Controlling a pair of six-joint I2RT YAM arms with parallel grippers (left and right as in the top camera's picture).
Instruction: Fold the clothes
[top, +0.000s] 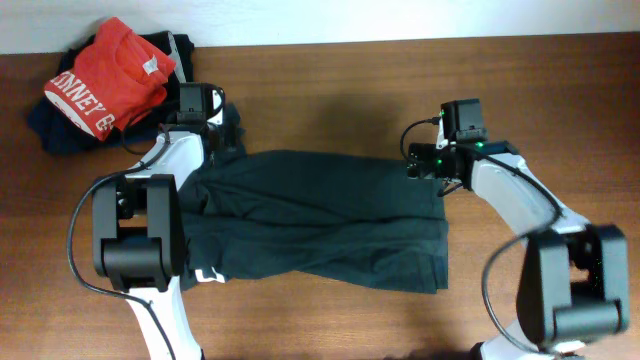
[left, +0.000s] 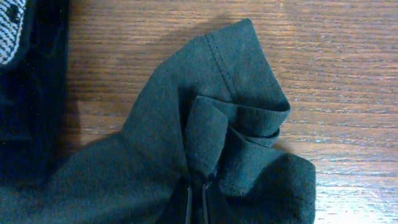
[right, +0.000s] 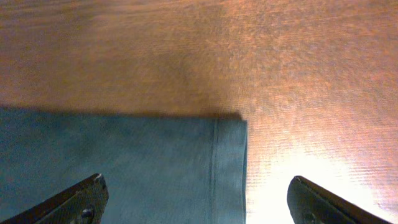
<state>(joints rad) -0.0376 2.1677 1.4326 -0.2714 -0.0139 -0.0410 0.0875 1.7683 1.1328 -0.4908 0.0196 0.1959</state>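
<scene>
Pinching bunched T-shirt (left: 236, 93) fabric, the left fingers (left: 188, 205) hold; the right fingers (right: 74, 202) hang spread and should straddle the hem corner (right: 230, 155) between them before closing.

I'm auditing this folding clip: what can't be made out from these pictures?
Overhead: the left arm covers the left end of the dark charcoal soft-fabric T-shirt and the left pincer.
Left wrist: the bottom edge cuts off that pincer, shut on bunched cloth.
Right wrist: blurred; the open right pincer is cut off below; contact with the hem unclear.
Overhead: folds hide part of the white lettering on the red cloth shirt.
</scene>
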